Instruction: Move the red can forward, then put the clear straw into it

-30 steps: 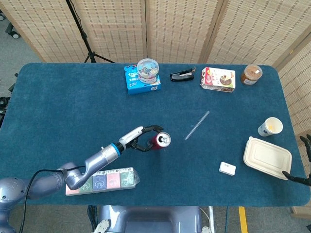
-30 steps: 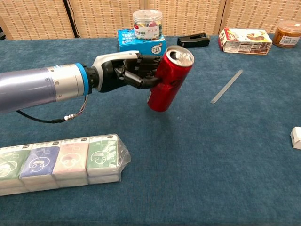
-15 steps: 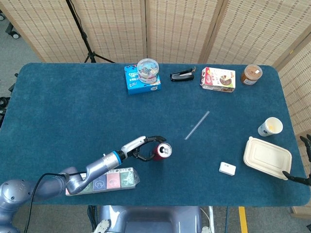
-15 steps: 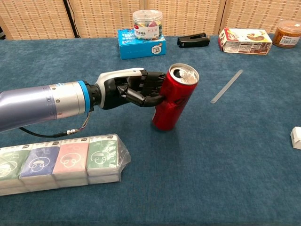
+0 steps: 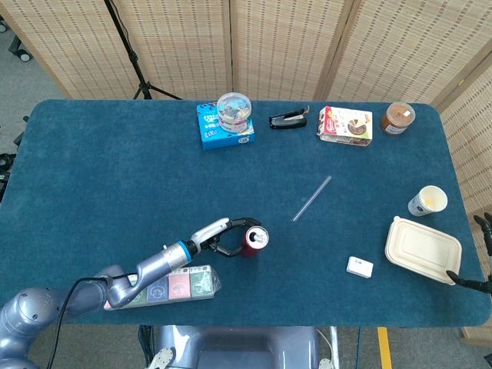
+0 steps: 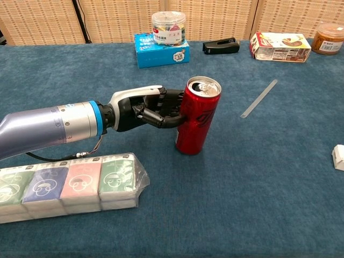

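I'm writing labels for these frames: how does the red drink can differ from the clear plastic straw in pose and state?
The red drink can stands nearly upright on the blue tablecloth; the clear plastic straw lies flat.
The left hand grips the red drink can from the side; nothing touches the clear plastic straw.
The red drink can is opaque and wide with an opened top; the clear plastic straw is see-through and thin.
Both rest on the same tablecloth, apart from each other.

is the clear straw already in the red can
No, the clear straw lies flat on the table, off to the right of the red can that the left robot hand grips.
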{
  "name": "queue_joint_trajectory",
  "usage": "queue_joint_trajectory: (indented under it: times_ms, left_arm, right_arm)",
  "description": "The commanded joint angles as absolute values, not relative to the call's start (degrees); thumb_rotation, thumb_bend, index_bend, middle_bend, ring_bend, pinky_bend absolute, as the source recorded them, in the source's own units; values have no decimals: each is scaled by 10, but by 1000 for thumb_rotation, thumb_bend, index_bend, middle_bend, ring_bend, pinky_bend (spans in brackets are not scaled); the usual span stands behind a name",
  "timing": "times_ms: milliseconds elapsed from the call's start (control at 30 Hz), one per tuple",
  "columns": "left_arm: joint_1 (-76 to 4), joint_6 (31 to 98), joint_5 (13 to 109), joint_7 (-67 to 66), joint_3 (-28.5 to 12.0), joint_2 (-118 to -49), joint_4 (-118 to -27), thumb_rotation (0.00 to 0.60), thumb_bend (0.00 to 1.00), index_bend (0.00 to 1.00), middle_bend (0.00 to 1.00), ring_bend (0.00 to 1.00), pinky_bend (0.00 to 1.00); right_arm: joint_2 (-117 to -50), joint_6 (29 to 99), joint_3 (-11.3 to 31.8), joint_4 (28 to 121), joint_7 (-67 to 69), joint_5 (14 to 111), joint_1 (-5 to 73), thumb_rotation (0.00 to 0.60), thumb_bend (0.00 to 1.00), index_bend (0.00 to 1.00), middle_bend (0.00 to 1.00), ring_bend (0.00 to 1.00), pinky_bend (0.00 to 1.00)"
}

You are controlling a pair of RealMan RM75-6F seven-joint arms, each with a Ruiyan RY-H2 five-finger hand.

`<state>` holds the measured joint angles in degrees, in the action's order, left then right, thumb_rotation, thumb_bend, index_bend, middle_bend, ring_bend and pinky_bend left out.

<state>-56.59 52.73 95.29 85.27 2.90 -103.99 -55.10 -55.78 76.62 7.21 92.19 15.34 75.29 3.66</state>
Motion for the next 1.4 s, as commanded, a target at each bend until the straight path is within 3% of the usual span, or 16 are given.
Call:
queue_joint_trajectory:
  times_ms: [33, 500, 800, 1033, 1167, 1400]
  left_arm:
    - [-565, 535, 955, 855, 31, -1039, -550, 600, 413, 252, 135, 25, 30]
    - [-562, 546, 957, 841, 44, -1032, -548, 600, 366, 205, 6, 0, 0]
    - [-546, 578, 952, 834, 42, -1006, -565, 600, 357, 155, 0, 0, 0]
    - [-525, 615, 945, 798, 36, -955, -608, 600, 356, 44, 0, 0, 0]
    - [-502, 656, 943, 745, 31, -898, -645, 600, 356, 35, 0, 0, 0]
    - [-448, 697, 896, 549, 12, -776, -774, 600, 356, 20, 0, 0, 0]
  right_arm:
    - [-557, 765, 72, 922, 157, 755, 37, 600, 0, 0, 0, 0, 0]
    - [-556, 768, 71, 922, 160, 758, 36, 600, 0, 0, 0, 0, 0]
    - [-556, 767, 70, 924, 156, 759, 36, 600, 0, 0, 0, 0, 0]
    - [-557, 767, 67, 929, 152, 763, 37, 600, 0, 0, 0, 0, 0]
    - [-556, 766, 66, 931, 149, 764, 37, 600, 0, 0, 0, 0, 0]
    - [-546, 744, 68, 936, 138, 767, 54, 600, 0, 0, 0, 0, 0]
